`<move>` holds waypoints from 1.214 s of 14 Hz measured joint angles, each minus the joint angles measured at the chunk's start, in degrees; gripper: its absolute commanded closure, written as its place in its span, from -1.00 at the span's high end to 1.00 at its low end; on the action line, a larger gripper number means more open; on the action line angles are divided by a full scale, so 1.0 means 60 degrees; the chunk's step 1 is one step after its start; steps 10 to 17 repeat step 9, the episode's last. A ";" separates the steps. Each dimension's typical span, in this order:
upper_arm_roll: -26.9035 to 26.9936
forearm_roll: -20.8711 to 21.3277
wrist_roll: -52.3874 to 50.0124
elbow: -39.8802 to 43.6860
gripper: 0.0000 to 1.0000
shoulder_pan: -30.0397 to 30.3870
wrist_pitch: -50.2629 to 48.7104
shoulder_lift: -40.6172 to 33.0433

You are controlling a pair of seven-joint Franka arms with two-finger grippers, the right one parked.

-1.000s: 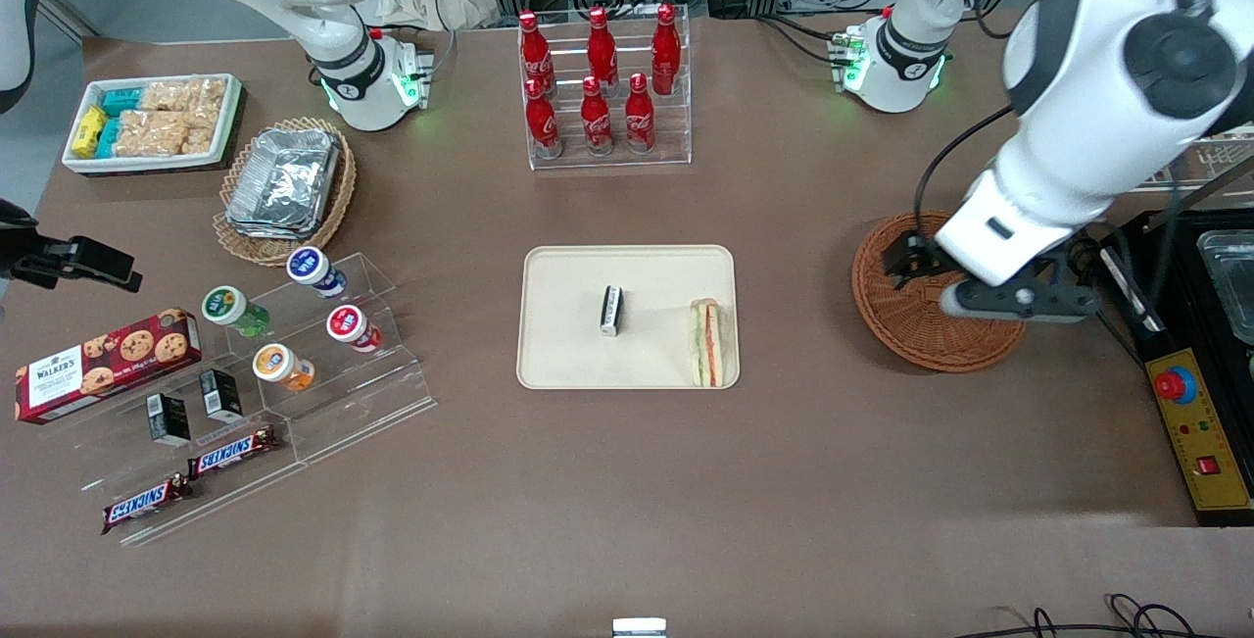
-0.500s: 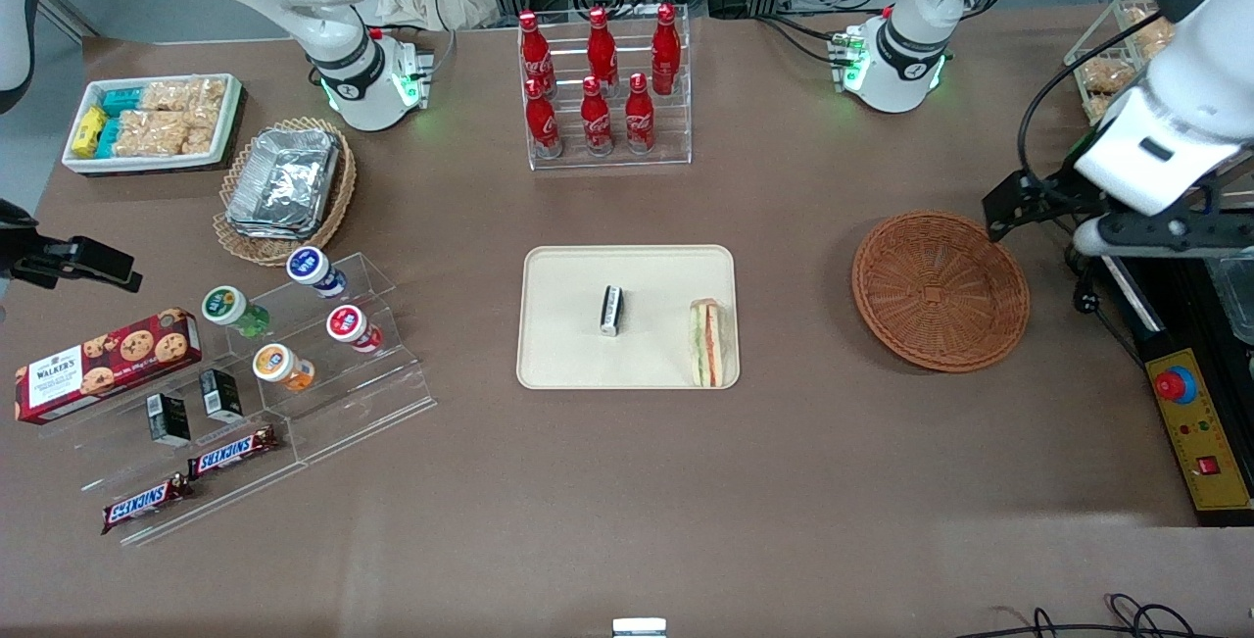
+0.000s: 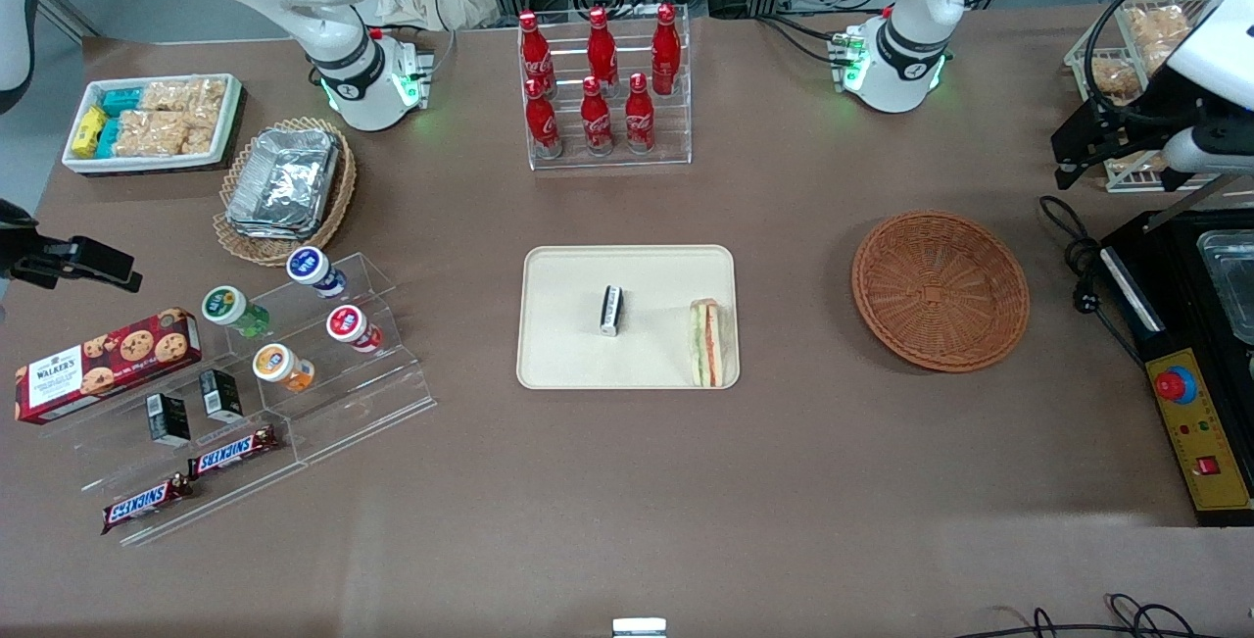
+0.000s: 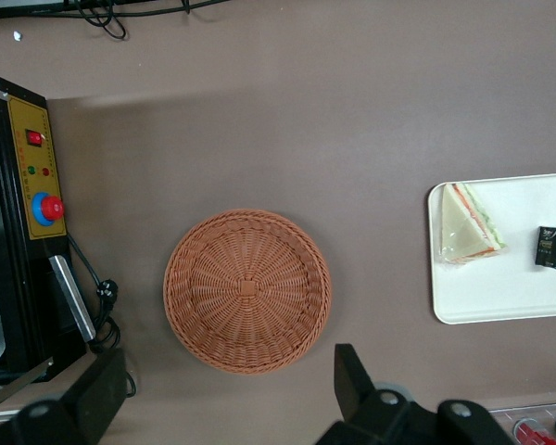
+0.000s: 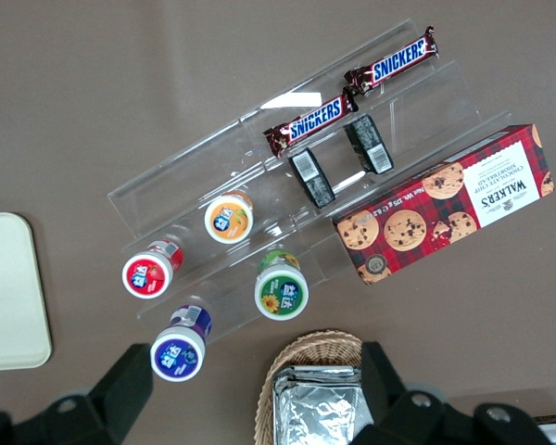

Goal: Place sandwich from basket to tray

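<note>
Since a second ago my gripper (image 3: 1073,148) has lifted off the basket (image 3: 940,290) and pulled away toward the working arm's end of the tabletop (image 3: 784,481), above a wire rack of snacks (image 3: 1136,40). From the wrist view I see its jaws spread wide and holding nothing, with the basket bare below. My front view shows the sandwich (image 3: 707,342) lying on the tray (image 3: 578,364) at its basket-side edge, near a small dark packet (image 3: 611,310). Nothing stands between tray and basket.
</note>
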 measured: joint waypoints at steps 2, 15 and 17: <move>-0.0015 0.0000 0.0000 0.0003 0.98 0.0000 -0.0001 0.0105; -0.0009 -0.0079 0.0000 0.0003 0.98 0.0041 0.0035 0.0701; -0.0009 -0.0079 0.0000 0.0003 0.98 0.0041 0.0035 0.0701</move>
